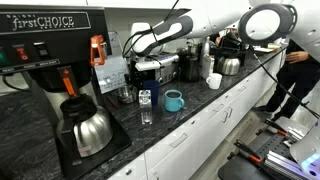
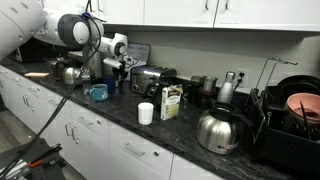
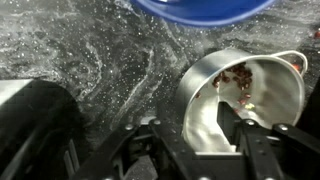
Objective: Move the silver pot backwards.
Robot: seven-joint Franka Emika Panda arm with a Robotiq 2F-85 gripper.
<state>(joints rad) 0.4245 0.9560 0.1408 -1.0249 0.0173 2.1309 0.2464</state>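
In the wrist view the silver pot (image 3: 262, 92) lies at the right on the dark speckled counter, with reddish bits inside. My gripper (image 3: 190, 135) straddles its near wall: one finger is outside the wall, the other inside the pot. The dark blue cup (image 3: 195, 8) sits just beyond, at the top edge. In both exterior views the gripper (image 1: 150, 68) (image 2: 113, 66) is low over the counter behind the teal mug (image 1: 173, 100) (image 2: 97, 92). The pot is visible in the first.
A black coffee maker with a steel carafe (image 1: 88, 130) stands at the counter's near end, with a glass (image 1: 146, 106) beside it. A toaster (image 2: 148, 78), a white cup (image 2: 146, 113), a box (image 2: 171, 101), a steel jug (image 2: 220, 130) and a dish rack (image 2: 295, 120) line the counter.
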